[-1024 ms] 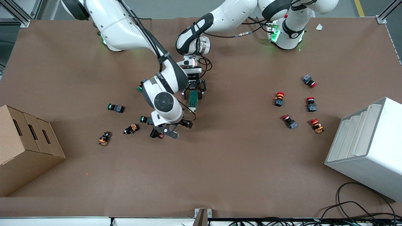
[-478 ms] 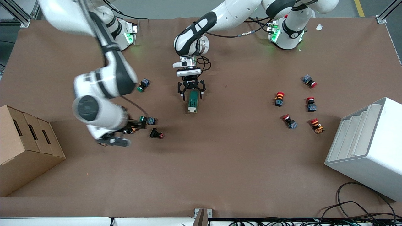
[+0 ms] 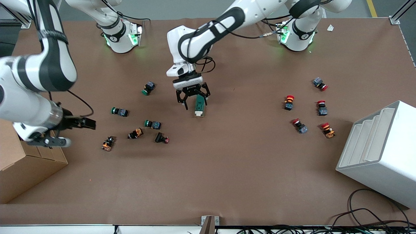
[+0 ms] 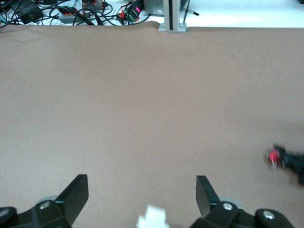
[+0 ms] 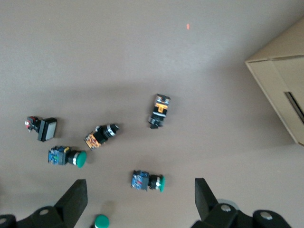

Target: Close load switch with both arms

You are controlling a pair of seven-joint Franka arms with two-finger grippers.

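Observation:
The load switch (image 3: pixel 199 105), a dark green block with a white end, lies flat at the table's middle. My left gripper (image 3: pixel 192 97) hangs open well above the table, clear of the switch, and holds nothing. In the left wrist view the open gripper (image 4: pixel 141 189) has the white lever tip (image 4: pixel 152 219) low between its fingers (image 4: pixel 78 194). My right gripper (image 3: pixel 77 131) is open and empty, up in the air beside the cardboard box. In the right wrist view it (image 5: pixel 140 202) hangs over green-capped push buttons (image 5: pixel 147 181).
A cardboard box (image 3: pixel 19 162) stands at the right arm's end and a white rack (image 3: pixel 380 149) at the left arm's end. Green and orange push buttons (image 3: pixel 152 124) lie scattered near the switch. Red-capped buttons (image 3: pixel 289 101) lie near the rack.
My right arm has swung away from the switch to the cardboard box's side. My left gripper has risen a good way from the switch, which has stayed in place.

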